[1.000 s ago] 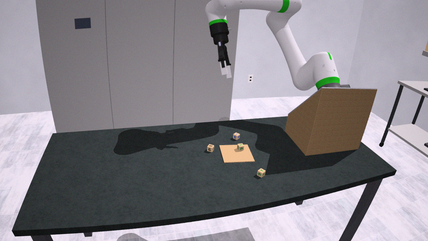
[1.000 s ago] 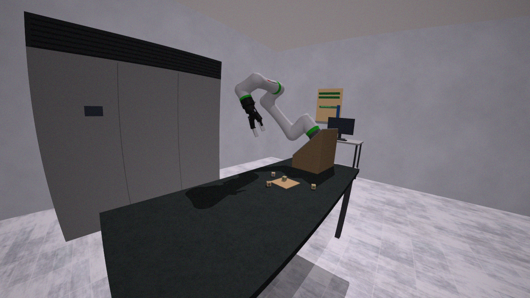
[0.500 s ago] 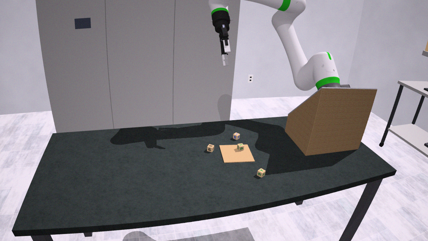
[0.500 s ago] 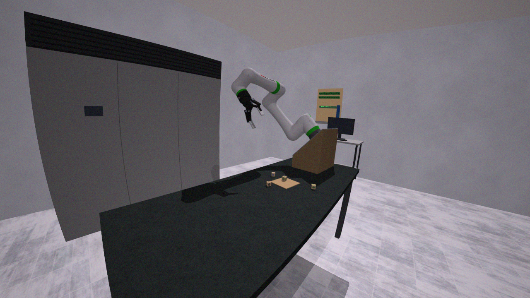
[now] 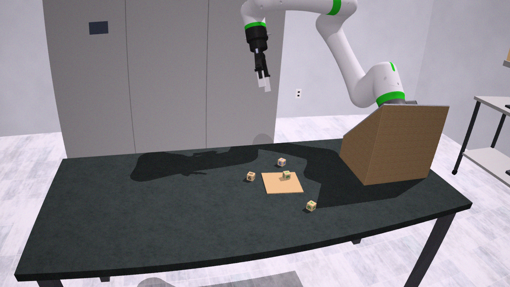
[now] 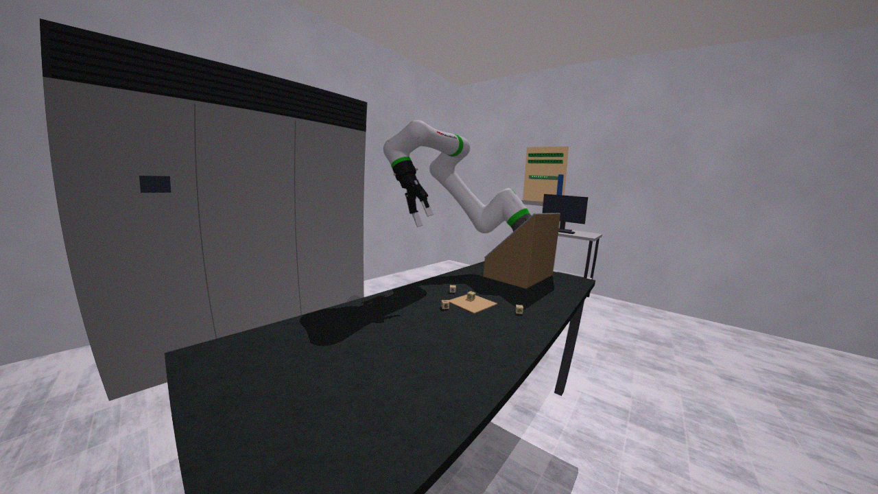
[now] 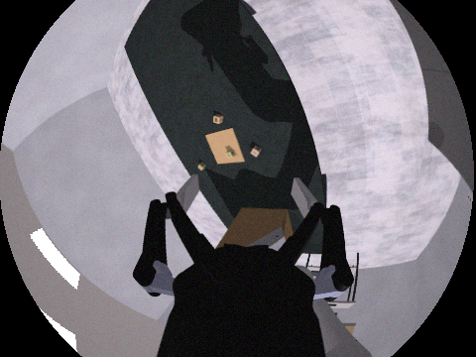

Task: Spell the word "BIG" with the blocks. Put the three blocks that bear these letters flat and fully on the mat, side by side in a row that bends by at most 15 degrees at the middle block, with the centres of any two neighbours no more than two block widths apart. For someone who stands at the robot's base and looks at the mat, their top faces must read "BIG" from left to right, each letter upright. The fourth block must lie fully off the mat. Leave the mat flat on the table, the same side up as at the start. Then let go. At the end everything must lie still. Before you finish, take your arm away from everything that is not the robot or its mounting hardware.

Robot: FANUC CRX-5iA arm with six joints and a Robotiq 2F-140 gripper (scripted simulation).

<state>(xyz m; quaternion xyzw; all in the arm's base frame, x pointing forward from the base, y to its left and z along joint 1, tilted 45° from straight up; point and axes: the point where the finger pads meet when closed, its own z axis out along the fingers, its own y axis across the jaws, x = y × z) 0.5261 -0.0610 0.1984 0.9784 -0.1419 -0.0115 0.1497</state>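
Observation:
A tan mat (image 5: pixel 282 182) lies flat on the dark table; it also shows in the wrist view (image 7: pixel 225 146). One letter block (image 5: pixel 286 174) sits on the mat near its far edge. A second block (image 5: pixel 250 175) lies on the table left of the mat. A third block (image 5: pixel 281 162) lies behind the mat. A fourth block (image 5: pixel 311 205) lies in front of the mat to the right. The letters are too small to read surely. My gripper (image 5: pixel 264 84) hangs high above the table, open and empty, far from all blocks; it also shows in the exterior view (image 6: pixel 421 217).
A large brown slanted box (image 5: pixel 392 142) stands at the table's right rear, covering the arm's base. A grey cabinet wall (image 5: pixel 160 71) stands behind the table. A shelf cart (image 5: pixel 492 135) stands off to the right.

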